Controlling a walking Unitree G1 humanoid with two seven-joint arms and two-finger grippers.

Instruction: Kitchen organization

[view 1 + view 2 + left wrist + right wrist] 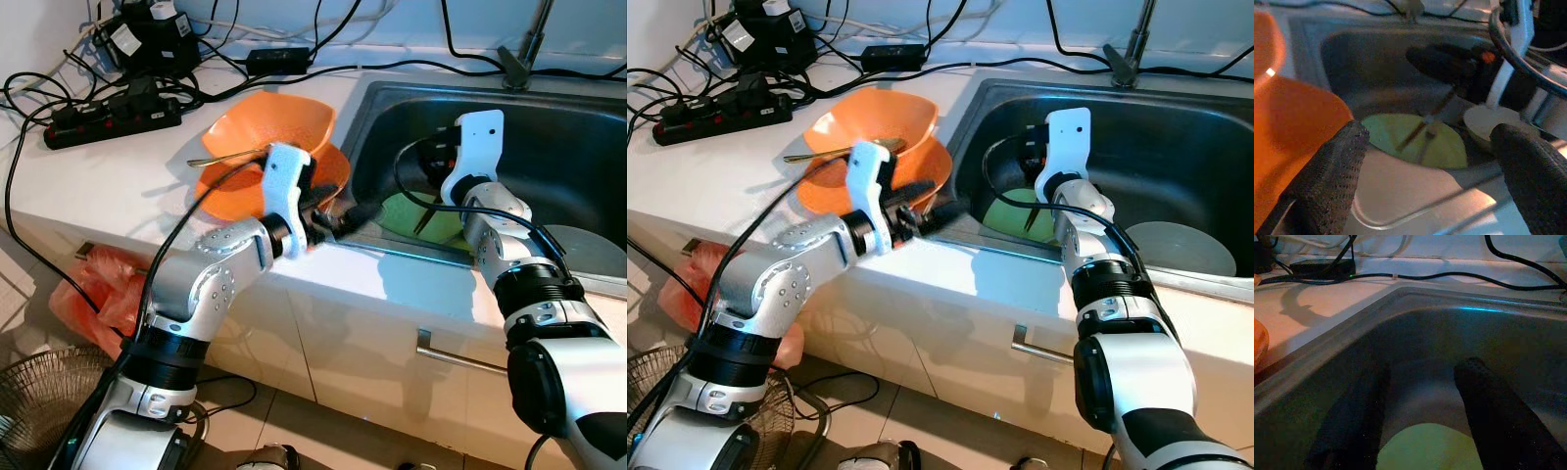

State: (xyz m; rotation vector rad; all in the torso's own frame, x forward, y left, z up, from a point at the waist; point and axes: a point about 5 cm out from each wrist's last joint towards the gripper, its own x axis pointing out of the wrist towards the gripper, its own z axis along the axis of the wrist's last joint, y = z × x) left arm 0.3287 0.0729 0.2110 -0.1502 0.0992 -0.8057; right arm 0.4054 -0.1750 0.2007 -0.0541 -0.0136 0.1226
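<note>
Both grippers at the sink, nothing held.

L gripper (338,217) sits at the counter edge, right by the orange bowl stacked on an orange plate (279,137), fingers (1334,176) spread wide w/ nothing between them, aimed toward the sink (578,147). A gold spoon (227,157) lies across the bowl. R gripper (1420,426) is above the basin, over the green plate (1014,217), its 2 fingers apart and empty, tips well above the plate, not touching it. A white plate (1181,247) lies in the basin beside the green one. Black power strip (113,119) & cables sit on the counter behind the bowl; faucet (524,44) at the back of the sink.
</note>
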